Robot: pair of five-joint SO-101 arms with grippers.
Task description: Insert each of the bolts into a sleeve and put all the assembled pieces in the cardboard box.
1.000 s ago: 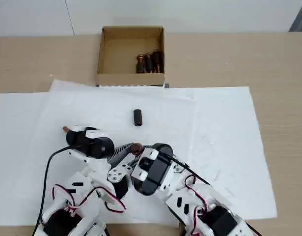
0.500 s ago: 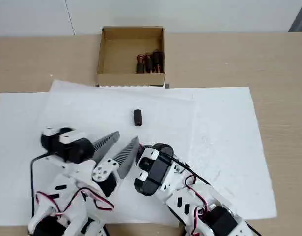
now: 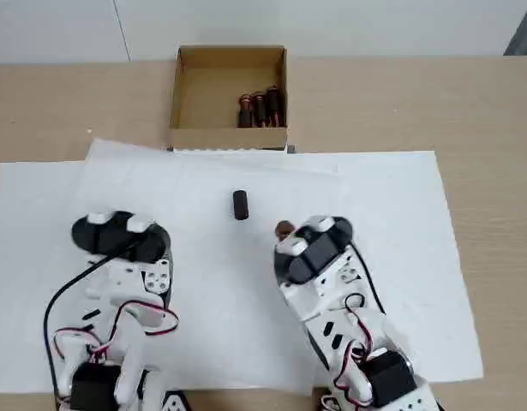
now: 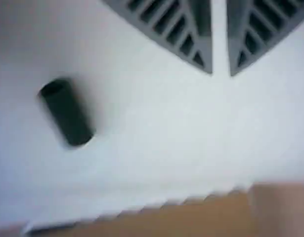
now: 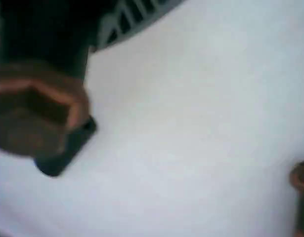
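Black against the white paper, the sleeve lies on its side, loose, between the two arms and well short of the cardboard box, its long axis pointing roughly toward that box. Your right end effector is clamped on an assembled piece, a copper-brown bolt already in a sleeve of its own, whose head shows at its tip just beside the loose sleeve and apart from it. Your left end effector hangs over the paper with its jaws a little apart and nothing between them, and its wrist view has the sleeve off to one side. The step in hand looks like carrying the assembled piece to the box, and the main risk is probably that the piece catches on the box wall on the way in. You would do well to bring the right end effector across to the box, keep it closed on the piece, and leave the loose sleeve where it lies. Then lower the piece until it is inside the box before you let go. Go in high and slowly, since a low entry would likely hit the rim. Three assembled pieces already sit in the box on the counter, so this one will be the fourth.
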